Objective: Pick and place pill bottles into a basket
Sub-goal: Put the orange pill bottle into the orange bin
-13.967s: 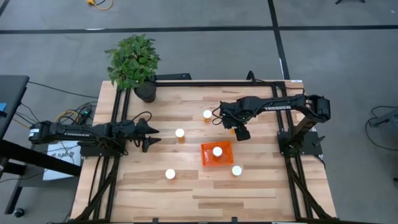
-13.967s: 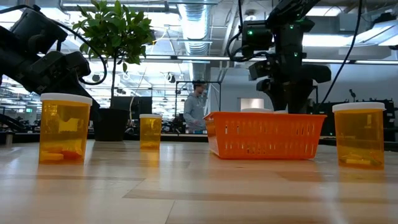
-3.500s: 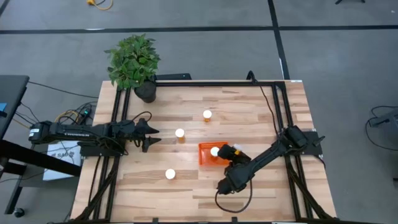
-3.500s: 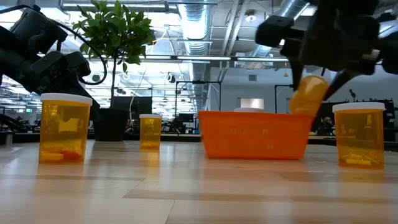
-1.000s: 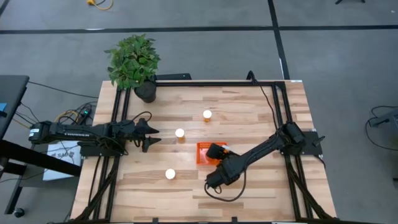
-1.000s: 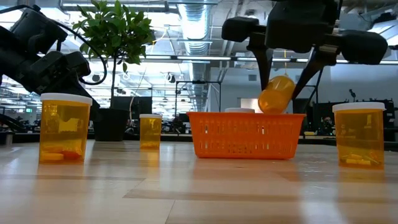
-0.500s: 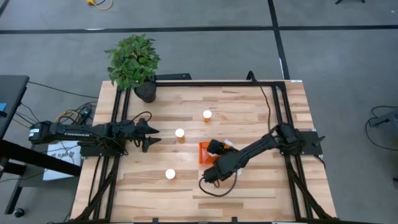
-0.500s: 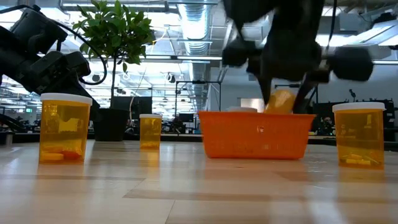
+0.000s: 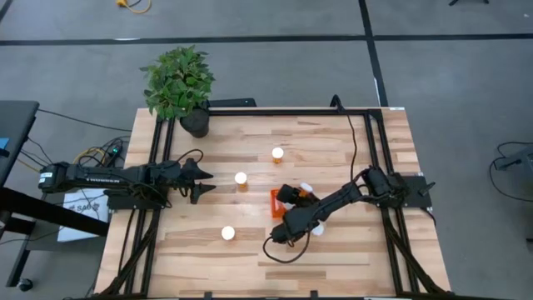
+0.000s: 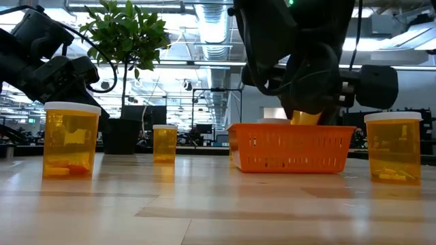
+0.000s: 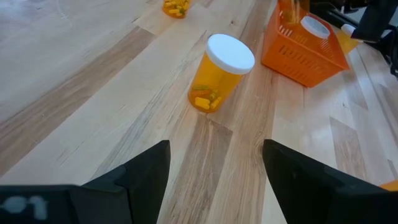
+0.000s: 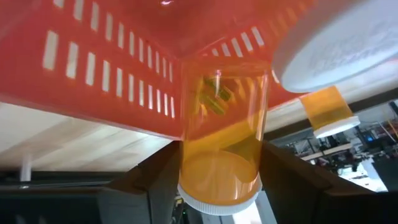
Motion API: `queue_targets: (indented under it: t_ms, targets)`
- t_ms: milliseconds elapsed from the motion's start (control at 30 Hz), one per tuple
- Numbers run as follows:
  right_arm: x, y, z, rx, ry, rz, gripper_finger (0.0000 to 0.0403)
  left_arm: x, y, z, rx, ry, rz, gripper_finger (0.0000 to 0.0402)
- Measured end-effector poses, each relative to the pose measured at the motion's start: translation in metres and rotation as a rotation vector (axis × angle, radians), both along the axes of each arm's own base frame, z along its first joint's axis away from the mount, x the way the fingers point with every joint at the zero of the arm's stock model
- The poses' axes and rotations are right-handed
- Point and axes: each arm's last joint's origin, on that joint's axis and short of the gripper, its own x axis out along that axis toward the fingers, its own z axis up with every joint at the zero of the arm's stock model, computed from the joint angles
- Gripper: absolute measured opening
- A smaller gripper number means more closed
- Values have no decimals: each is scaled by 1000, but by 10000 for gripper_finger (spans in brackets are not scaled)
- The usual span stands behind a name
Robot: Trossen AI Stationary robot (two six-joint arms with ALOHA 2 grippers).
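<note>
worktop (image 9: 333, 150): pale wood planks, smooth, slight sheen. basket (image 10: 293, 148): glossy orange plastic, slotted walls. pill bottles (image 11: 219, 73): translucent amber plastic, matt white caps. right end effector (image 12: 217, 180): matt black fingers.

High view looks straight down on the whole worktop (image 9: 333, 137); low view looks level across it. Wrist views sit close; all four share the basket (image 9: 276, 202).
</note>
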Motion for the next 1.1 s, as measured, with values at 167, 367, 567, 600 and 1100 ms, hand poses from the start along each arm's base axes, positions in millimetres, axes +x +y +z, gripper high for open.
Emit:
queue_targets:
  t_ms: [167,367,567,600,1100]
  targets:
    - [-1,3,0,16,4,-5,211,0,0,0,0,0,0,245]
    - [-2,3,0,10,3,-16,230,0,0,0,0,0,0,245]
    - [-3,4,0,8,2,-17,235,0,0,0,0,0,0,245]
    - [-3,4,1,8,1,-18,235,0,0,0,0,0,0,245]
    - [-8,16,1,5,-9,0,235,0,0,0,0,0,0,245]
